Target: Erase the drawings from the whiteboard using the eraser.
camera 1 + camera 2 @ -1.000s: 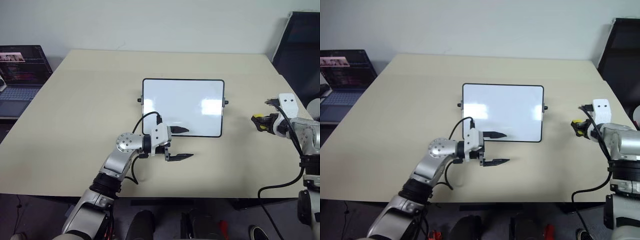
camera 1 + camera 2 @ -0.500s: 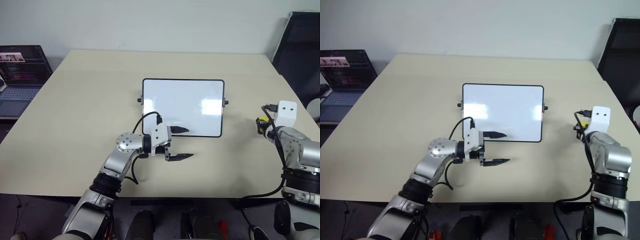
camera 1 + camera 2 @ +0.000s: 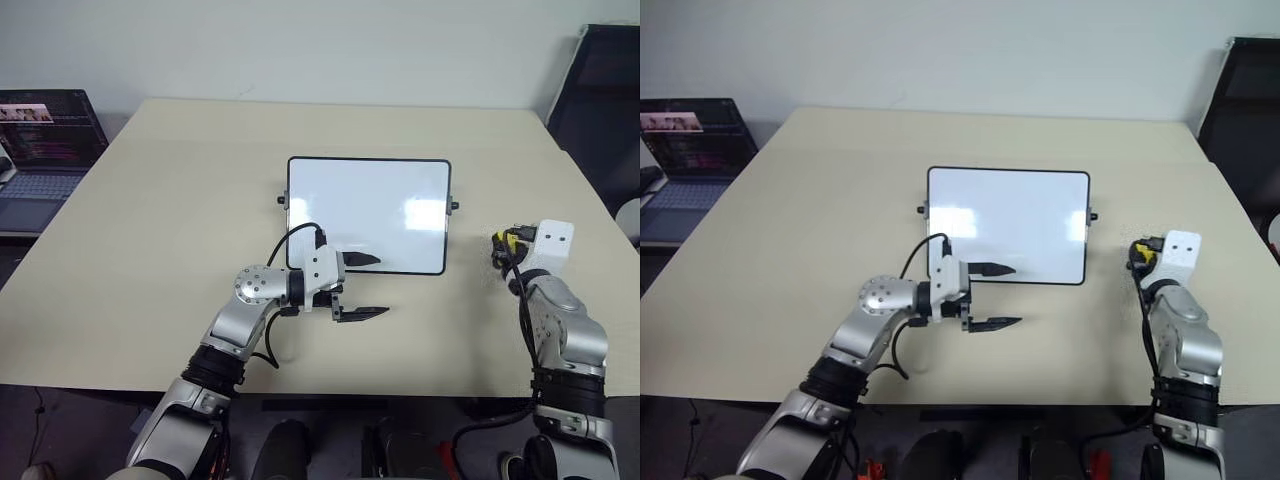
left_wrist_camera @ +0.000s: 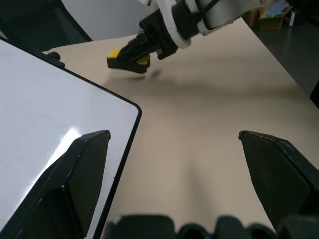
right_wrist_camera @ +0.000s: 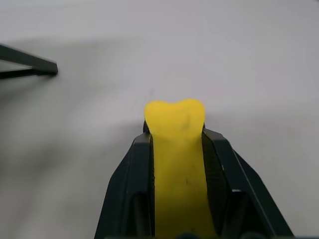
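One beige table (image 3: 180,200) bears one whiteboard (image 3: 368,213) (laptop (image 3: 40,150) beside); right gripper (image 5: 174,132) clamps one eraser (image 5: 177,164), left gripper (image 3: 362,287) gapes.

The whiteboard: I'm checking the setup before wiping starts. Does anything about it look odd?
Yes: the whiteboard looks blank, with no drawings visible, just glare patches. It stands propped up and square on the table. The right claw is shut on the eraser, off the board's right side.

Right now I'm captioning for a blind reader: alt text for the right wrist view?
The right pincer is shut on a yellow eraser, held over the beige table; a black tip of the whiteboard's stand shows at one edge.
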`<state>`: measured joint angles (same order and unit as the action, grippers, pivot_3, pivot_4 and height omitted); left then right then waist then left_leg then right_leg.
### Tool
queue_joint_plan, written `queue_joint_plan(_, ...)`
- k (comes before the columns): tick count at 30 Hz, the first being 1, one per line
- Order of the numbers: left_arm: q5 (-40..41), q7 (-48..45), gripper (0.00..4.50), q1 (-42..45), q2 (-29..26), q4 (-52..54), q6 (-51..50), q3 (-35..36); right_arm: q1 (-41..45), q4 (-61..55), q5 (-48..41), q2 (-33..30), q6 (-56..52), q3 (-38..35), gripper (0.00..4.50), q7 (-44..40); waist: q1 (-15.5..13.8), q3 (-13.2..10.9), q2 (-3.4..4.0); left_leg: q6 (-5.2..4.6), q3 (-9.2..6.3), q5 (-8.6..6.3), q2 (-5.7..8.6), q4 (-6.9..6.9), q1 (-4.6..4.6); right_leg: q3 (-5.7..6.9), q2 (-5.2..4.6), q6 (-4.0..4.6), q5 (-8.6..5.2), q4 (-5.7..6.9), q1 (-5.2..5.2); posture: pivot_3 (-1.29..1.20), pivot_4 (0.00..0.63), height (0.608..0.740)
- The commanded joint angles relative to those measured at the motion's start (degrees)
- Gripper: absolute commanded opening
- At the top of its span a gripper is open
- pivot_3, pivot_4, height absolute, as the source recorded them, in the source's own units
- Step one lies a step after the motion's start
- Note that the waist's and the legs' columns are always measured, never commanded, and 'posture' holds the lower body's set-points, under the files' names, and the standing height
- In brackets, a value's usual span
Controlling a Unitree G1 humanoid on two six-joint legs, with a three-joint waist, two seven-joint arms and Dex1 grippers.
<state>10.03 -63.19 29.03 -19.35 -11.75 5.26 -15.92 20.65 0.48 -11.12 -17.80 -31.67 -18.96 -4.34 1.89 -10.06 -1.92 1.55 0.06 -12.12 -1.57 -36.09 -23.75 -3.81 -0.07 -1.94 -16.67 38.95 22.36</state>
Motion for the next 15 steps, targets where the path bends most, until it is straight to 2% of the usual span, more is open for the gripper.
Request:
queue_joint_plan(1, 0.1, 0.3, 4.50, -0.2, 0.1, 2.6, -0.3, -0.2, -1.7, 0.6, 1.3, -1.2, 6.5, 0.6, 1.45, -1.7, 0.0, 0.0, 0.00, 0.00, 0.00, 0.00, 0.00, 0.00, 0.00, 0.00, 0.01, 0.00, 0.00, 0.00, 0.00, 0.00, 0.150, 0.740)
queue_joint_plan(8, 0.2, 0.2, 4.50, -0.2, 0.2, 3.0, -0.8, -0.2, -3.3, 3.1, 0.2, -1.5, 15.4, 0.2, 1.45, -5.7, 0.1, 0.0, 0.00, 0.00, 0.03, 0.00, 0.00, 0.00, 0.01, -0.04, 0.00, 0.00, 0.00, 0.00, 0.00, 0.00, 0.150, 0.740)
queue_joint_plan(15, 0.2, -0.2, 4.50, 0.1, 0.2, 3.2, -1.0, -0.3, -3.4, 4.3, -0.2, -1.9, 15.8, 0.4, 1.45, -6.7, 0.0, 0.0, 0.00, 0.00, 0.02, 0.00, 0.00, 0.00, 0.02, -0.04, 0.00, 0.00, 0.00, 0.00, -0.01, 0.00, 0.150, 0.740)
